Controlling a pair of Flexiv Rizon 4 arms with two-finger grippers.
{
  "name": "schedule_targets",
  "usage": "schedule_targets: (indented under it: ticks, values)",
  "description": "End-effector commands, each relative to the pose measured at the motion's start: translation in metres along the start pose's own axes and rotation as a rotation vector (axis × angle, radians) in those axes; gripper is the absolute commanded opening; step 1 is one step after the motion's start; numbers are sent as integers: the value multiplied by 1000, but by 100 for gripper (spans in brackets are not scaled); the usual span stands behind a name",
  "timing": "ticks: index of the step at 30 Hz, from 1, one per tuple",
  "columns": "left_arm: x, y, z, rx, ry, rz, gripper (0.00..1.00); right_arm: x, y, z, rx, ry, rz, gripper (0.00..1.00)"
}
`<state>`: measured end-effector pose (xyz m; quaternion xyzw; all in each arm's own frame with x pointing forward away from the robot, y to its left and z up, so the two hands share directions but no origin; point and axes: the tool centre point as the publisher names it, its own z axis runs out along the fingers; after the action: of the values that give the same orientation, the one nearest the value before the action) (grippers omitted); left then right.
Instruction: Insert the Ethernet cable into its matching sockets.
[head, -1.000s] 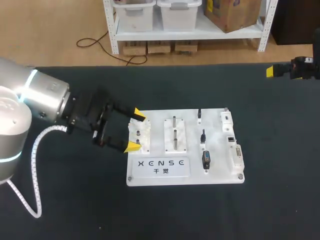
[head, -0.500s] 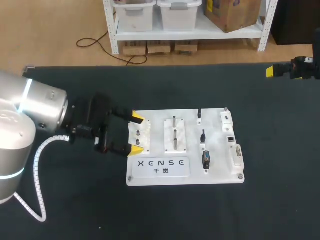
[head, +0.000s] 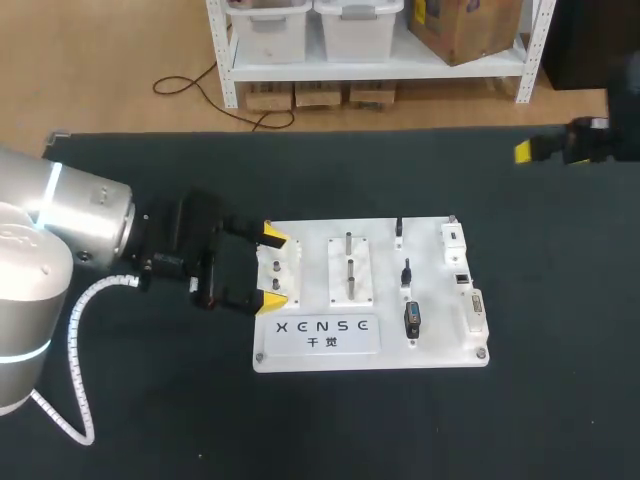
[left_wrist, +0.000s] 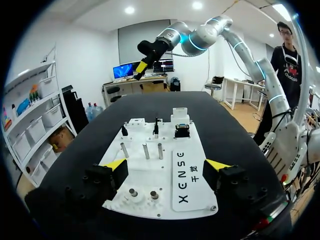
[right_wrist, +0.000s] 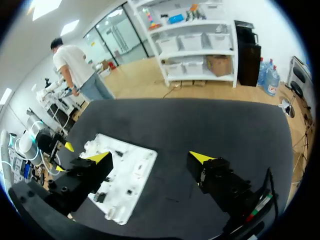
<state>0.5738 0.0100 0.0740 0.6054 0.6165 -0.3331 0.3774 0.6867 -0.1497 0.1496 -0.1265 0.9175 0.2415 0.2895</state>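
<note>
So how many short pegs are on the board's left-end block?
2. Both stand on the white block at the board's left end: one peg and the other peg side by side, between the left gripper's open fingers. None looks hidden.
</note>
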Motion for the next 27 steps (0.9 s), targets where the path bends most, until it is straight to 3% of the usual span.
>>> schedule_targets:
  ticks: [1, 6, 10, 20, 27]
  values:
    - [1, -1, 0, -6, -5, 2, 100, -5, 40, 8, 138, 70, -17, 100]
    - [1, -1, 0, -6, -5, 2, 100, 7, 83, 26, 254, 160, -9, 100]
    - [1, -1, 0, -6, -5, 2, 100, 23, 103, 37, 309, 208, 18, 100]
    - [1, -1, 0, -6, -5, 2, 100, 59, 119, 70, 408, 314, 71, 100]
    - [1, -1, 0, -6, -5, 2, 100, 80, 126, 94, 407, 391, 93, 100]
